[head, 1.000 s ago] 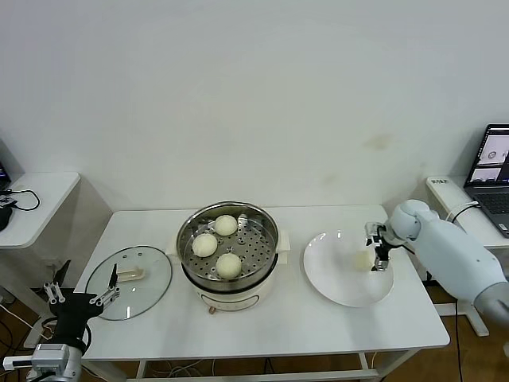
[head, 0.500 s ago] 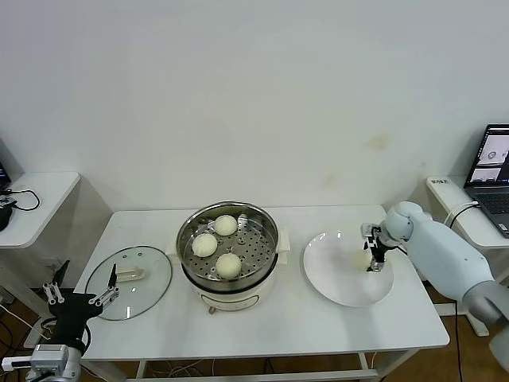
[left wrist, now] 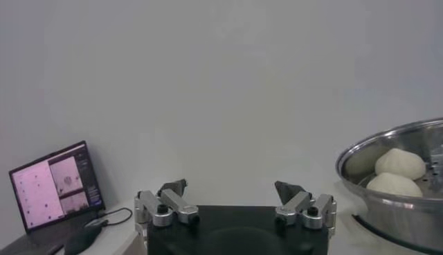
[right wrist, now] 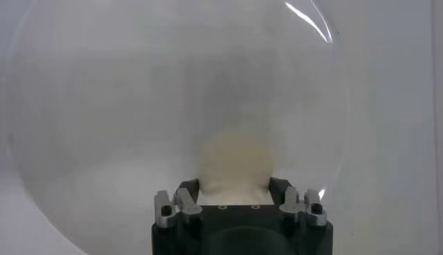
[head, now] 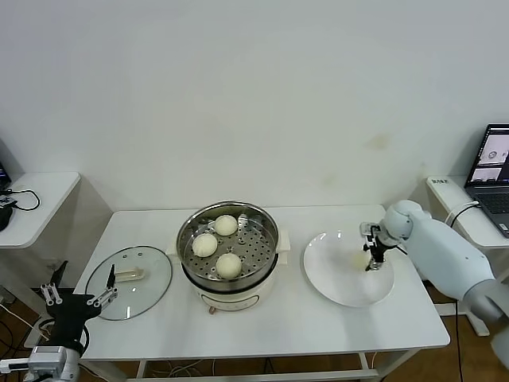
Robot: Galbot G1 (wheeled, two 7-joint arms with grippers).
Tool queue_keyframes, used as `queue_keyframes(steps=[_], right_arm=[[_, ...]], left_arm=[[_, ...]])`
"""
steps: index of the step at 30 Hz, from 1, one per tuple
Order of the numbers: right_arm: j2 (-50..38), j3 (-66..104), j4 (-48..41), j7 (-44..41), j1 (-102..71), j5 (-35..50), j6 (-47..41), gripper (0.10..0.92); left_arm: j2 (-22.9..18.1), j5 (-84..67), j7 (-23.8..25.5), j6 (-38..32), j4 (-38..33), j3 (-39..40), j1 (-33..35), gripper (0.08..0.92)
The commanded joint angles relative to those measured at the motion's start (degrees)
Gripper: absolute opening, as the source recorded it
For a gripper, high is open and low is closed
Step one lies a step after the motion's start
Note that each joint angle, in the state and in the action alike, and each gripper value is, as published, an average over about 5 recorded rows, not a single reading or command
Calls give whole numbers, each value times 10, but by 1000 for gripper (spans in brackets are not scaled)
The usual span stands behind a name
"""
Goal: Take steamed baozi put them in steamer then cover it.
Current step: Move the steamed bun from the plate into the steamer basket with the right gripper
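Note:
The steamer (head: 269, 256) stands mid-table with three steamed baozi (head: 228, 264) on its perforated tray. A fourth baozi (right wrist: 235, 158) lies on a flat white plate (head: 338, 285) to the right of the pot. My right gripper (head: 371, 259) is down on that plate, and in the right wrist view (right wrist: 232, 186) its jaws press against both sides of the baozi. The glass cover (head: 147, 280) with its cream handle lies flat on the table left of the steamer. My left gripper (head: 79, 299) is parked open and empty off the table's front left corner.
A side table with cables (head: 24, 203) stands at far left. A laptop (head: 493, 171) sits on another side table at far right. The steamer rim with two baozi shows in the left wrist view (left wrist: 394, 149).
My right gripper has moved a little left and down over the plate, settling round the baozi. The left arm has hardly moved.

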Motion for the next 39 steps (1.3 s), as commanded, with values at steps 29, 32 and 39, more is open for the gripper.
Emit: queue_keyframes(steps=[29, 32, 39], right_arm=[[53, -325, 300, 55, 424, 414, -179, 628], [96, -329, 293, 73, 414, 440, -199, 632], [162, -342, 264, 108, 369, 476, -231, 636]], left_arm=[[4, 2, 0, -1, 9, 17, -17, 823], [4, 2, 0, -1, 8, 14, -17, 823], [6, 1, 0, -1, 3, 7, -16, 823]])
